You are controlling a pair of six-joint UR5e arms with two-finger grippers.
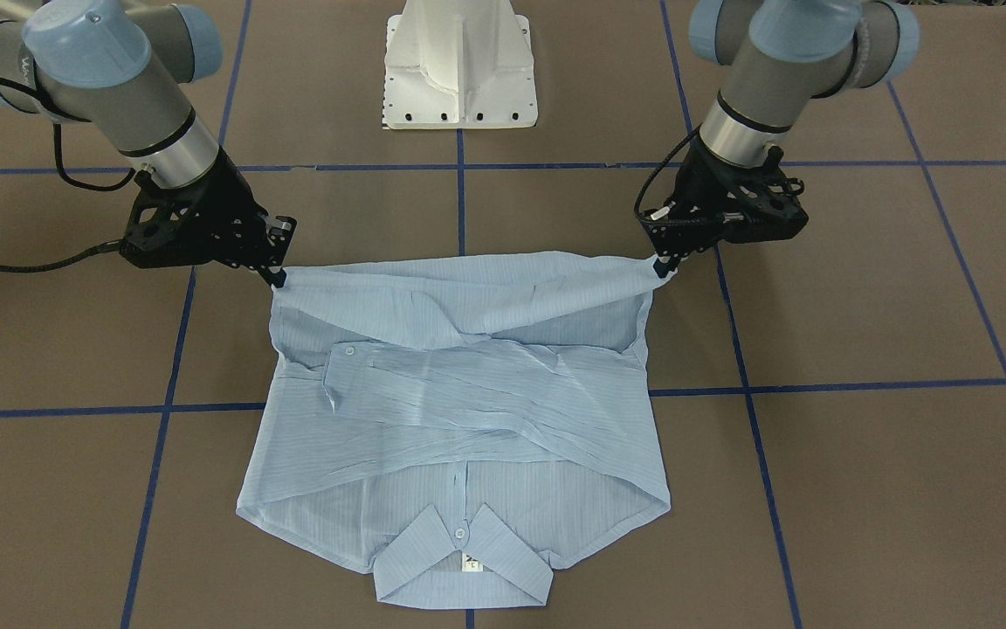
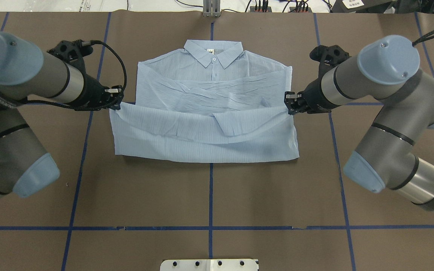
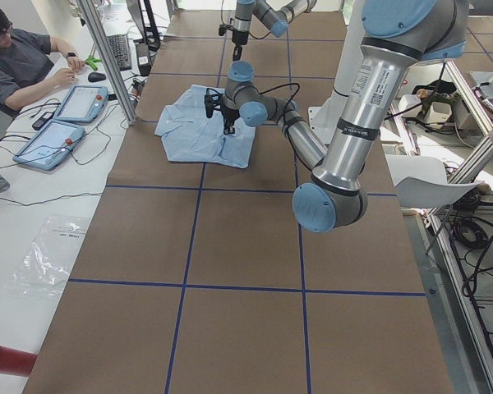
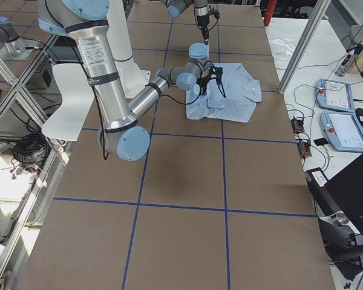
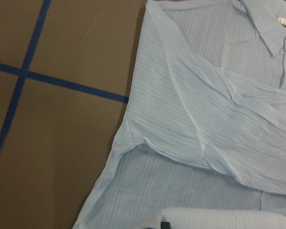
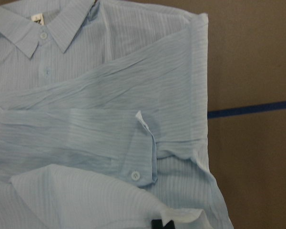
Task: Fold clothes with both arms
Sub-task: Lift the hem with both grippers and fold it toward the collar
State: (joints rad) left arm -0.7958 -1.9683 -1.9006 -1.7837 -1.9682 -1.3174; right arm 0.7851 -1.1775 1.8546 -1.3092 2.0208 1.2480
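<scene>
1. Pinched the shirt's [image 2: 202, 139] left hem corner in the left gripper [image 2: 118, 106], fingers closed tight on the cloth.
2. Held the hem raised off the table [image 2: 209, 195] and sagging in the middle between the two grippers.
3. Lay front up in mid-table, with sleeves crossed over the chest, the collar [image 2: 213, 52] at the end far from the robot, and the lower part doubled up from a fold at the near edge.
4. Clamped the opposite hem corner in the right gripper [image 2: 288, 107], likewise closed on cloth and about level with its partner.
5. Hung roughly halfway along the shirt, collar straight ahead and away from the robot; ran lengthwise from robot to collar, the hem square across that axis, neither gripper nearer the collar than the other.
6. Appeared to call next for an even forward carry by both arms toward the collar; risked a skewed fold should one side lead.
</scene>
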